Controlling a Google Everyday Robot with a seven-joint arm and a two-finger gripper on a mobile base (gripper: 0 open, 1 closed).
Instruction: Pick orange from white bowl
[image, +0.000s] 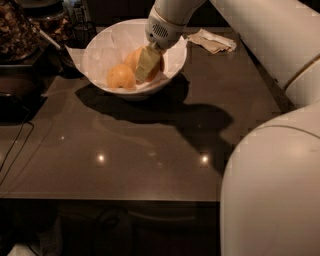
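The white bowl (102, 47), lined with crinkled white paper, stands at the back of the dark table. Two oranges lie in it. The left orange (120, 76) is in full view. The right orange (134, 57) is partly hidden behind my gripper (149, 67). The gripper reaches down into the bowl from the upper right and sits against the right orange. The white wrist (162, 27) is just above the bowl's rim.
A crumpled napkin (212, 41) lies right of the bowl. Dark containers (17, 30) and a black holder (80, 31) stand at the back left. A cable (12, 150) runs along the left edge. My arm's large white body (272, 190) fills the right side.
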